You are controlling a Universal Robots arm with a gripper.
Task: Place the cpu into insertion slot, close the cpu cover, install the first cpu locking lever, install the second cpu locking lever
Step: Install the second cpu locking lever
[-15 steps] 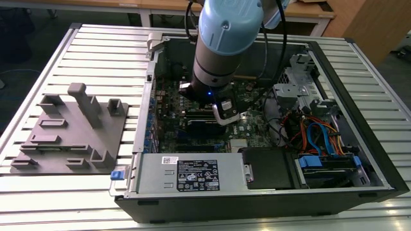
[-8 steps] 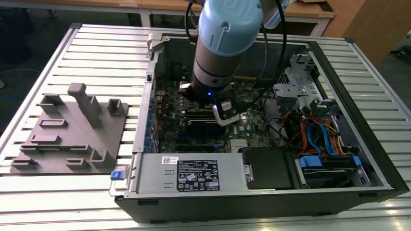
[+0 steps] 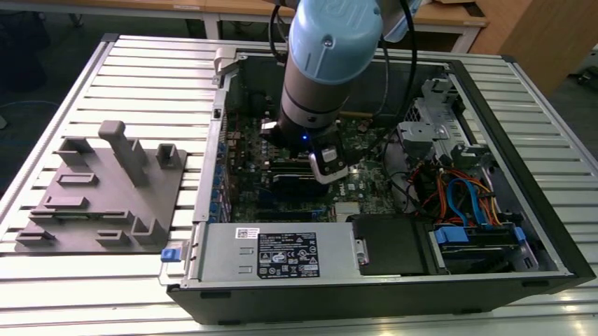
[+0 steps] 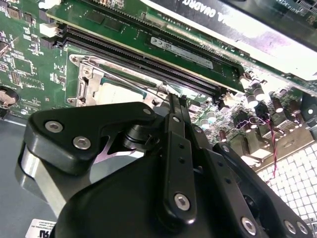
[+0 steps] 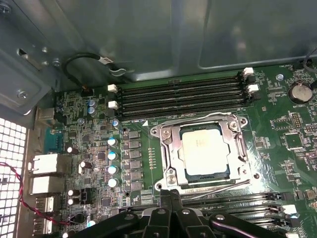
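The cpu [image 5: 204, 150], a silver-tan square, lies flat in the insertion slot [image 5: 205, 178], of which a thin black rim shows around the chip. The cpu cover [image 5: 169, 145], a silvery metal frame, lies down around the chip. Thin wire locking levers run along the frame's two long sides [image 5: 218, 185] [image 5: 198, 119]. My gripper [image 5: 171, 194] is shut, its tips together at the frame's edge by one end of the nearer lever, with nothing seen between them. The second wrist view has the gripper [image 4: 174, 98] beside the cpu [image 4: 119, 92]. In the exterior view the arm [image 3: 323, 63] reaches down into the computer case.
Long black memory slots [image 5: 183, 94] flank the socket on both sides, and a row of capacitors [image 5: 113, 156] stands beside it. A graphics card [image 4: 237, 25] lies past the slots. The case holds a power supply [image 3: 280, 253] and cables [image 3: 467, 196]. A grey fixture plate [image 3: 103, 192] sits outside it.
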